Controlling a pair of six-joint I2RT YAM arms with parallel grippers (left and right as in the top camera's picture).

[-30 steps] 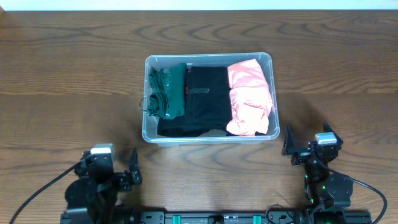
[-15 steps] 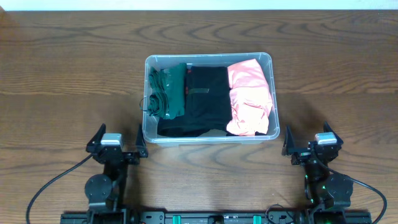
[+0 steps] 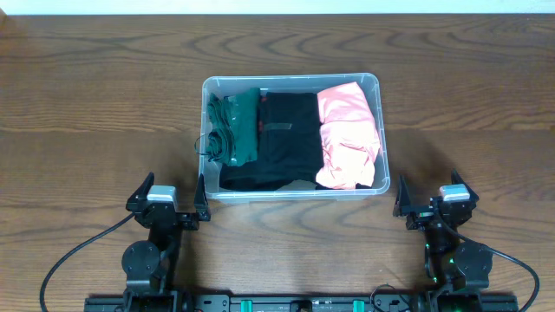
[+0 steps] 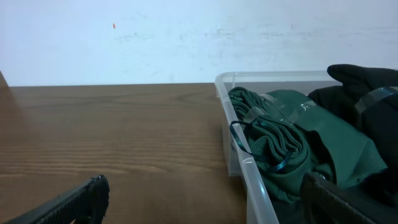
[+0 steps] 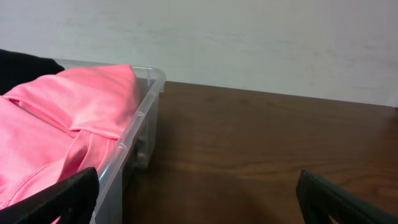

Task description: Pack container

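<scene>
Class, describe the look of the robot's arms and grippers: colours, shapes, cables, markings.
Both arms are black with rounded joints. The left gripper and right gripper each have two black tapered fingers and a pale grey block behind them. A thin black cable trails from each arm. Green lights dot the right arm.

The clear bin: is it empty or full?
Full. The container holds a green garment, a black garment and a pink garment side by side.
</scene>
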